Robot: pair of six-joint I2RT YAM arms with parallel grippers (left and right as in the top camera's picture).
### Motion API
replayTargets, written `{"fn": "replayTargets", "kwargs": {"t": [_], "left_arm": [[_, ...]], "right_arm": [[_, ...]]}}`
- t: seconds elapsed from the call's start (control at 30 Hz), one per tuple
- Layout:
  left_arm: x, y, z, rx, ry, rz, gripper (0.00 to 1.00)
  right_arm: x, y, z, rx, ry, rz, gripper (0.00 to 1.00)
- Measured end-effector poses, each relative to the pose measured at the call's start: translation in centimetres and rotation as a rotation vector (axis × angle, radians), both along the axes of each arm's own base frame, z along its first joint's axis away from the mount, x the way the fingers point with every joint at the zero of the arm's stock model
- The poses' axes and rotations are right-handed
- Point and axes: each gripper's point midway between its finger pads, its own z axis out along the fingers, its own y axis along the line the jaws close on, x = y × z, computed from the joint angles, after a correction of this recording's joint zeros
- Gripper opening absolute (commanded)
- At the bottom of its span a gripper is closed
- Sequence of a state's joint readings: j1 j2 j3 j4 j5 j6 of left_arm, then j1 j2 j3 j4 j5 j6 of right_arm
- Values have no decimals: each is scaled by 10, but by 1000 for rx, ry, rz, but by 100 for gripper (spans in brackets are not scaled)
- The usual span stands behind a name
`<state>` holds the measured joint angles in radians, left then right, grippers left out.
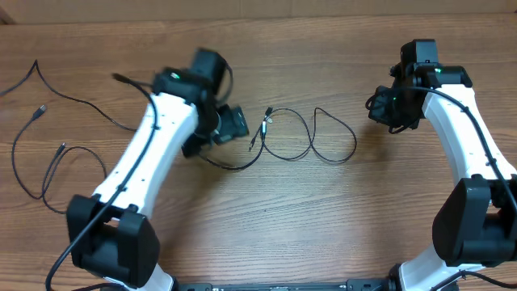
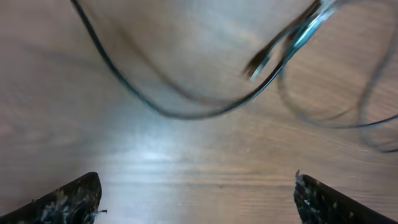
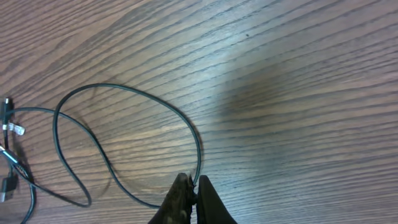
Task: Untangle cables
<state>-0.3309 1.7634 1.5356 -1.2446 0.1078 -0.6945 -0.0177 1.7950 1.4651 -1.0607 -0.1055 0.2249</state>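
Note:
A tangle of thin black cables [image 1: 311, 139] lies in loops at mid-table, with silver-tipped plug ends [image 1: 262, 128] at its left. My left gripper [image 1: 233, 123] is just left of those plugs. In the left wrist view it is open [image 2: 199, 200], its fingers wide apart and empty above the wood, with a blurred cable curve [image 2: 186, 114] and a plug [image 2: 298, 37] ahead. My right gripper [image 1: 388, 109] is right of the loops. In the right wrist view its fingers [image 3: 195, 186] are shut, with a cable loop [image 3: 143, 98] passing behind the tips on the table.
Two more thin black cables lie at the far left: one long strand [image 1: 81, 103] running toward the left arm and one looped cord [image 1: 32, 174] with small plugs. The wooden table [image 1: 323, 218] extends in front of the tangle.

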Motion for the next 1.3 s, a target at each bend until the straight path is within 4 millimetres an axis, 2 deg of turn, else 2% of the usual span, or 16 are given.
{"fn": "replayTargets", "kwargs": {"t": [0.13,0.23,0.33,0.43,0.6,0.63,0.67,0.7,0.83,0.87,1.0,1.1,1.2,1.3], "left_arm": [[-21,-12,-30,21,66,77,94],[-25,-19,-48,13,67,147,89],[-24,-21,-60,5,64,228,89],[-26,-18,-69,17,63,276,87],[-31,1,-86,77,65,337,84],[-32,6,-91,82,67,356,81],[-32,9,-95,85,67,369,72],[-33,13,-99,86,67,381,56],[-29,19,-112,82,36,410,37],[-25,18,-112,79,21,407,28],[-9,19,-111,66,-43,399,4],[-6,25,-110,69,-53,368,4],[-8,43,-108,90,-20,319,4],[2,65,-93,90,-27,311,4]], "right_arm": [[1,4,1,20,-8,13,4],[3,6,2,31,-16,23,4],[3,7,2,38,-16,32,4],[3,10,2,48,-19,50,4],[2,13,3,64,-22,70,4],[2,14,3,66,-22,72,4],[3,14,3,66,-23,74,4],[2,14,3,69,-22,75,4],[2,15,3,72,-24,83,4],[3,15,3,72,-25,84,4],[2,16,3,74,-25,89,4],[3,16,3,74,-28,99,4],[4,16,4,73,-34,106,4],[4,17,4,76,-37,110,4]]}}
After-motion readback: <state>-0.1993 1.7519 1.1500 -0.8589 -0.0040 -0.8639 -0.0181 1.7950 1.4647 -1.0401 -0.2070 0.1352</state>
